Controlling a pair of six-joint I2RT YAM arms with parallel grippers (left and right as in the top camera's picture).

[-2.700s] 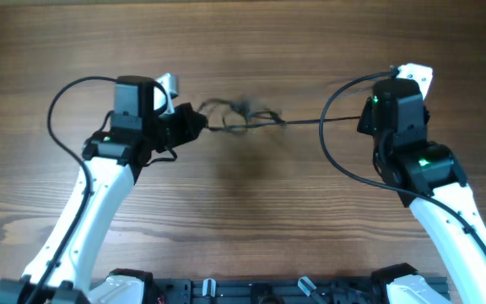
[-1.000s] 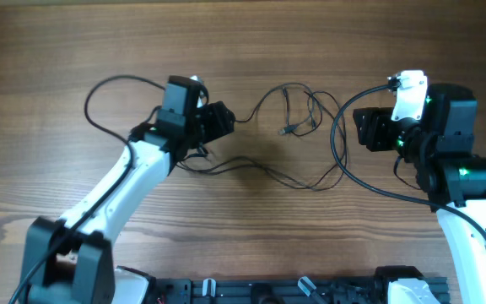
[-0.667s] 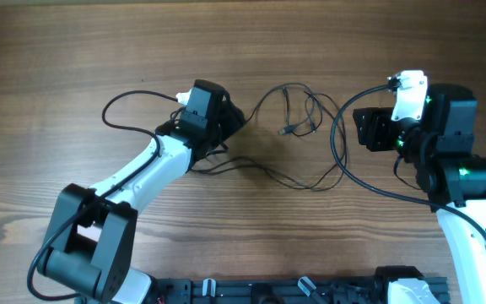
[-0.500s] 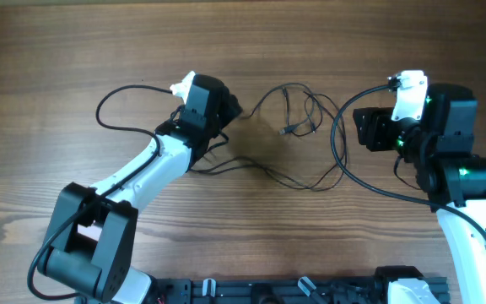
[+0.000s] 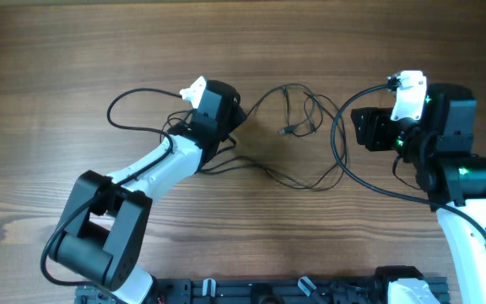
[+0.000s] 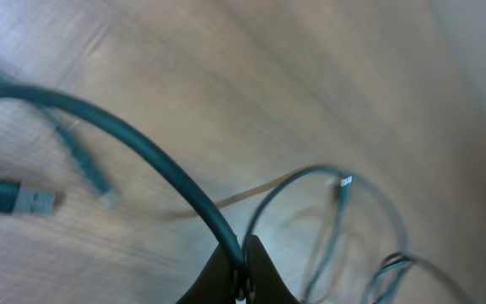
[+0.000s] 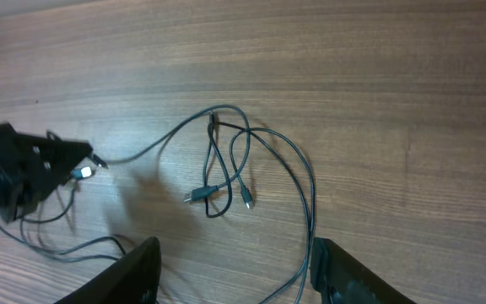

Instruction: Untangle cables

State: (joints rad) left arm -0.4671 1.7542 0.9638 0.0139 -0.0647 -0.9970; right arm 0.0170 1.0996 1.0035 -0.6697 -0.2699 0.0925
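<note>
The cables (image 5: 298, 105) are thin black cords, looped together mid-table between the arms. A longer strand (image 5: 294, 180) trails toward the front. My left gripper (image 5: 236, 114) is at the left end of the tangle, shut on one cord. In the left wrist view the jaws (image 6: 241, 268) pinch that cable (image 6: 142, 143), and two plug ends (image 6: 32, 200) lie on the wood to the left. My right gripper (image 5: 354, 128) stands open just right of the loops, holding nothing. In the right wrist view its fingers (image 7: 133, 270) frame the cables (image 7: 226, 169), with a strand passing near the right finger.
The left arm's own thick black cable (image 5: 133, 97) arcs over the table behind it. The right arm's thick cable (image 5: 336, 148) loops close to the thin cords. A dark base rail (image 5: 268, 291) runs along the front edge. Bare wood lies beyond the tangle.
The left arm swung round at the tangle's left end and its jaws are shut on a cord. The right arm shifted a little and its jaws opened.
</note>
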